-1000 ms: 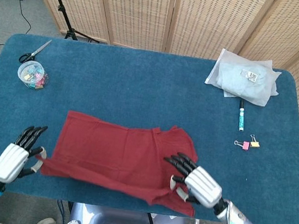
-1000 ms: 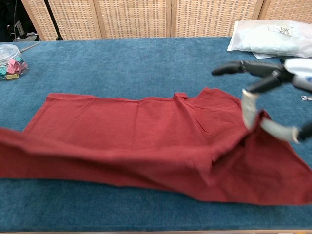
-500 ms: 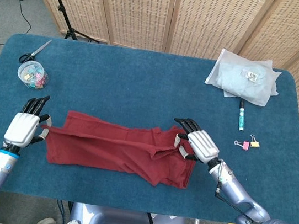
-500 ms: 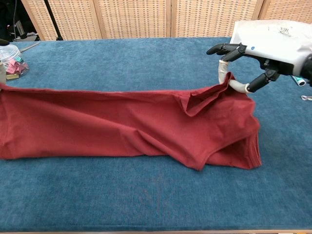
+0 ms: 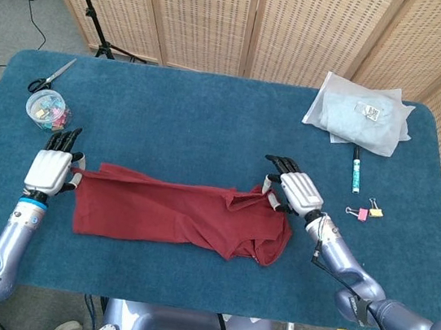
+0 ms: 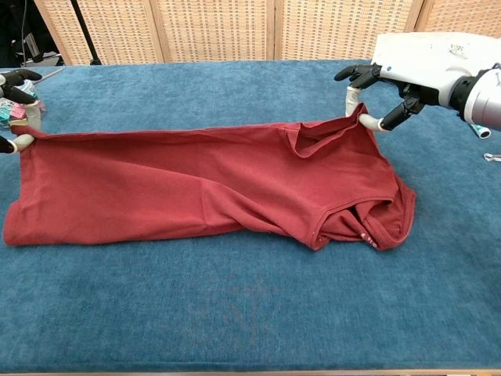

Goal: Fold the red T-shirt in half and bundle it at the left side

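Red cotton T-shirt (image 5: 172, 216) lies folded lengthwise, a wide strip on the blue felt-covered table (image 5: 209, 126), near the front edge. Left hand (image 5: 49, 171) pinches its left far corner; right hand (image 5: 295, 190) pinches its right far corner. Both corners are held a little above the table.

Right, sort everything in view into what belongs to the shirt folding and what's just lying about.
Belongs to the job:
red T-shirt
left hand, pinching its left corner
right hand, pinching its far right edge

Just lying about:
scissors
tub of clips
plastic package
marker
two binder clips
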Motion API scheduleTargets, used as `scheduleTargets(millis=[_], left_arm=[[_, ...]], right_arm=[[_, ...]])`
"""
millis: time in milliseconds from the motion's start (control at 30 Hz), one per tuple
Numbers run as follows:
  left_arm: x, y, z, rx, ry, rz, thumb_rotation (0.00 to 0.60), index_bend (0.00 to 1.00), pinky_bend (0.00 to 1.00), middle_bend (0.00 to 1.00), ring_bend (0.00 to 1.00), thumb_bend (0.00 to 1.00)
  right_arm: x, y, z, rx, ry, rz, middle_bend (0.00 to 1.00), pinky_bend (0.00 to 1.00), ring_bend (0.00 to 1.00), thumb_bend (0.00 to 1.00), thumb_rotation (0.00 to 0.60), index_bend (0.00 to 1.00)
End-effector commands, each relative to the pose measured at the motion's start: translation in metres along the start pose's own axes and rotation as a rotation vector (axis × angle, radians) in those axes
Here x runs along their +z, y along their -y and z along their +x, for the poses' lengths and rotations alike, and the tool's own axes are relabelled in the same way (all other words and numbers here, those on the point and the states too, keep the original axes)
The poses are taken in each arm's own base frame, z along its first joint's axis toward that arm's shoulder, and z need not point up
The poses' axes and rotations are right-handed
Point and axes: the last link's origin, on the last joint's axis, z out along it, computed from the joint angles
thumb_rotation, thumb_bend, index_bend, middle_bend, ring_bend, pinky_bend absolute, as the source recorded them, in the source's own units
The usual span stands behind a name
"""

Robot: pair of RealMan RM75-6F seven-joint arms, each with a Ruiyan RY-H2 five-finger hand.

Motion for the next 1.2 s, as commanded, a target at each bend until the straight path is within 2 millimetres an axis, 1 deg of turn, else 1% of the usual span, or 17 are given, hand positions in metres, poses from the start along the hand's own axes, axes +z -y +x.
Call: scheduleTargets(millis=[33,233,267,300,333,400,500,567,600,633,700,733,767,833,867,1067,1200], left_arm=[[0.006,-0.002,-0.003,-0.001,0.002,0.003,0.6,0.75,0.0,0.0,0.0,0.56],[0.013,-0.003,-0.009,0.01,0.01,0.018,0.6,0.75,0.0,0.0,0.0,0.54],[0.014,-0.004,-0.01,0.012,0.012,0.02,0.6,0.74,0.0,0.0,0.0,0.53],[0.014,-0.004,-0.01,0.014,0.015,0.022,0.6,0.7,0.0,0.0,0.0,0.52],[0.015,-0.004,-0.011,0.011,0.02,0.024,0.6,0.66,0.0,0.0,0.0,0.51],[0.016,-0.005,-0.012,0.009,0.028,0.027,0.6,0.44,0.0,0.0,0.0,0.48],[0.018,-0.007,-0.014,0.012,0.036,0.028,0.6,0.19,0.0,0.0,0.0,0.47],[0.018,-0.007,-0.016,0.008,0.042,0.03,0.6,0.06,0.0,0.0,0.0,0.46],[0.019,-0.008,-0.016,0.007,0.043,0.03,0.6,0.02,0.0,0.0,0.0,0.46],[0.019,-0.008,-0.016,0.006,0.043,0.031,0.6,0.0,0.0,0.0,0.0,0.45],[0.02,-0.009,-0.016,-0.001,0.041,0.029,0.6,0.0,0.0,0.0,0.0,0.42],[0.02,-0.009,-0.016,-0.004,0.041,0.027,0.6,0.0,0.0,0.0,0.0,0.41],[0.02,-0.01,-0.016,-0.008,0.04,0.024,0.6,0.0,0.0,0.0,0.0,0.4],[0.019,-0.01,-0.015,-0.014,0.037,0.018,0.6,0.0,0.0,0.0,0.0,0.39],[0.018,-0.01,-0.014,-0.019,0.034,0.015,0.6,0.0,0.0,0.0,0.0,0.39],[0.01,-0.007,-0.007,-0.03,0.024,0.007,0.6,0.0,0.0,0.0,0.0,0.38],[0.003,-0.004,-0.002,-0.039,0.02,0.001,0.6,0.0,0.0,0.0,0.0,0.38]], right_arm=[[0.007,-0.002,-0.001,-0.002,0.005,-0.017,0.07,0.0,0.0,0.54,0.6,0.67],[0.016,-0.007,-0.004,-0.015,0.019,-0.045,0.07,0.0,0.0,0.54,0.6,0.67],[0.017,-0.007,-0.005,-0.016,0.02,-0.047,0.07,0.0,0.0,0.54,0.6,0.67],[0.018,-0.008,-0.005,-0.019,0.021,-0.05,0.07,0.0,0.0,0.54,0.6,0.67],[0.019,-0.008,-0.006,-0.024,0.023,-0.053,0.07,0.0,0.0,0.54,0.6,0.67],[0.021,-0.009,-0.006,-0.03,0.024,-0.058,0.07,0.0,0.0,0.54,0.6,0.67],[0.026,-0.012,-0.008,-0.047,0.028,-0.073,0.07,0.0,0.0,0.54,0.6,0.67],[0.028,-0.015,-0.008,-0.062,0.029,-0.085,0.07,0.0,0.0,0.54,0.6,0.67],[0.03,-0.016,-0.008,-0.071,0.026,-0.092,0.07,0.0,0.0,0.53,0.6,0.67],[0.03,-0.017,-0.008,-0.077,0.025,-0.096,0.07,0.0,0.0,0.49,0.6,0.65],[0.032,-0.021,-0.007,-0.096,0.022,-0.11,0.05,0.0,0.0,0.38,0.6,0.54],[0.032,-0.022,-0.007,-0.107,0.02,-0.116,0.02,0.0,0.0,0.3,0.6,0.41],[0.032,-0.025,-0.007,-0.124,0.025,-0.124,0.01,0.0,0.0,0.21,0.6,0.27],[0.03,-0.027,-0.005,-0.144,0.03,-0.133,0.0,0.0,0.0,0.07,0.6,0.07],[0.029,-0.027,-0.003,-0.146,0.019,-0.134,0.0,0.0,0.0,0.02,0.6,0.01],[0.018,-0.023,0.014,-0.191,-0.067,-0.116,0.0,0.0,0.0,0.0,0.6,0.0],[0.005,-0.019,0.024,-0.21,-0.09,-0.108,0.0,0.0,0.0,0.0,0.6,0.0]])
